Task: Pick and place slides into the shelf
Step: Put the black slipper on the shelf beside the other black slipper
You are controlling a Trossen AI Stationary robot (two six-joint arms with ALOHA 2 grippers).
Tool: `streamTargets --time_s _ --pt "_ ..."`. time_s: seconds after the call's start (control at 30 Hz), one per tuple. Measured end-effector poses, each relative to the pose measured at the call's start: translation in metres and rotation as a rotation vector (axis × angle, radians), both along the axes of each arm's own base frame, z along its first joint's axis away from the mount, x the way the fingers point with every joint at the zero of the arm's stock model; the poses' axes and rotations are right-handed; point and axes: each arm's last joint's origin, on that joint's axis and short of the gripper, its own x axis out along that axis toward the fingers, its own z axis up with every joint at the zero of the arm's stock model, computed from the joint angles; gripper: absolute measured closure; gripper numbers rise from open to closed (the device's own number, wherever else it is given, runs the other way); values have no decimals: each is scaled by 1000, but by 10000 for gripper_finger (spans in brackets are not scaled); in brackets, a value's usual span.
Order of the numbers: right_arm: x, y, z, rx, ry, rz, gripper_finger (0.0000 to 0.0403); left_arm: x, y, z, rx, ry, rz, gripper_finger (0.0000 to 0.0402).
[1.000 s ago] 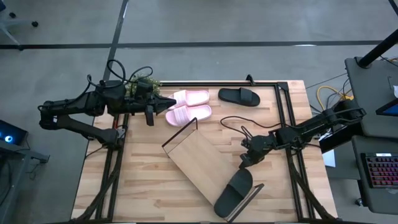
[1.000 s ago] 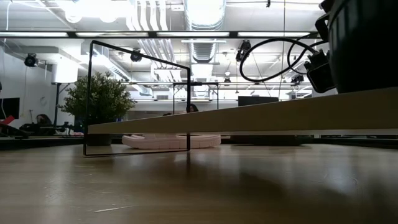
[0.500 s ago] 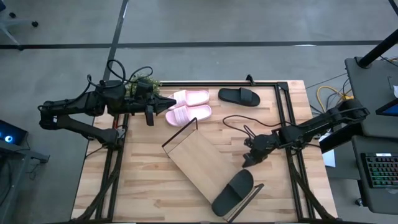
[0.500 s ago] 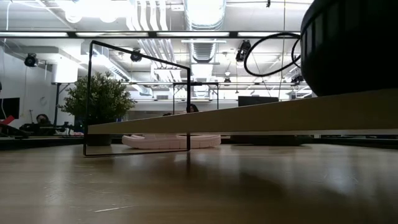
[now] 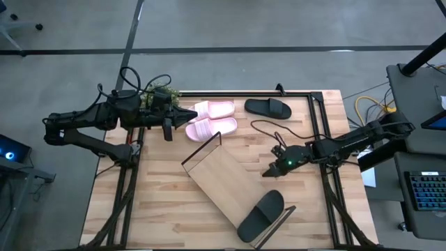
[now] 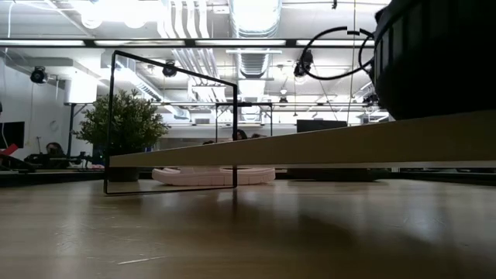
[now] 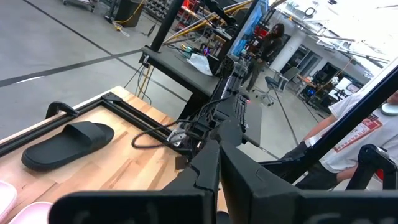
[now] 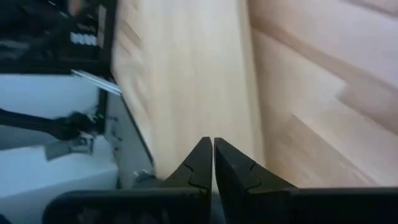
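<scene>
One black slide (image 5: 260,215) lies on the shelf (image 5: 221,178); the second black slide (image 5: 267,107) and two pink slides (image 5: 212,119) sit on the table (image 5: 160,202). Left gripper (image 5: 195,114) and right gripper (image 5: 267,172): fingers together, empty.

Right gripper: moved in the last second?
Yes. In the high view the right gripper has shifted away from the black slide on the shelf, toward the table's far edge; its fingers are shut.

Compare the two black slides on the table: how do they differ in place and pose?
One black slide lies on the shelf, near its wire end, slanted. The other black slide lies on the bare tabletop at the far edge, straight, beside the pink slides. Both share shape, colour and strap-up pose.
</scene>
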Motion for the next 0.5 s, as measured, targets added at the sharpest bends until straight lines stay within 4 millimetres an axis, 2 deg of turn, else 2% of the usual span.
streamTargets --time_s 0.23,0.5 --pt "8 -16 13 -4 -145 -67 394 0 0 0 27 8 -18 402" --pt "2 -41 30 -42 -249 -162 394 -1 -1 -13 24 132 -19 402"
